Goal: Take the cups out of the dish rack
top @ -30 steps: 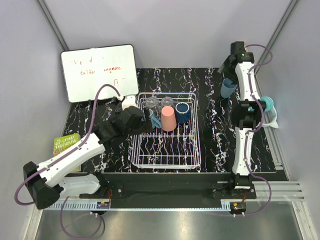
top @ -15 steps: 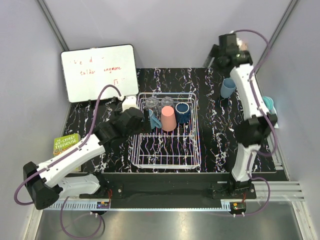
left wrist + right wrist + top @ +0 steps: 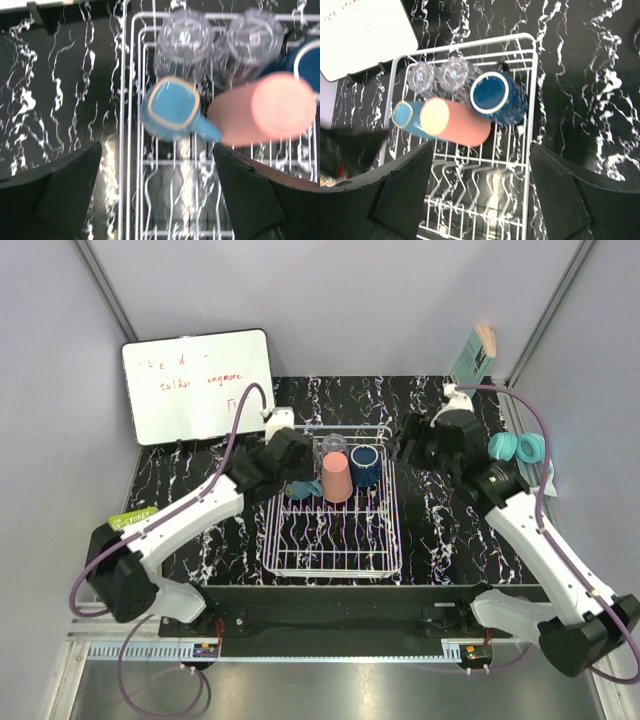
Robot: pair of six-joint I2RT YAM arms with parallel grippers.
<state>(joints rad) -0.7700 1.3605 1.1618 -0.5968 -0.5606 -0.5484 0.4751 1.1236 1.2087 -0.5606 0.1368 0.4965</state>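
Black marbled table [image 3: 430, 530] under a white dish rack [image 3: 333, 573]. Top view: we've got left gripper [image 3: 292, 478] over its far end and right gripper just to the right of it. Left wrist: jaws spread wide to straddle the light blue mug [image 3: 172, 107] just ahead, likely our next grab. Right wrist: jaws open, empty, navy mug [image 3: 495, 95] ahead.
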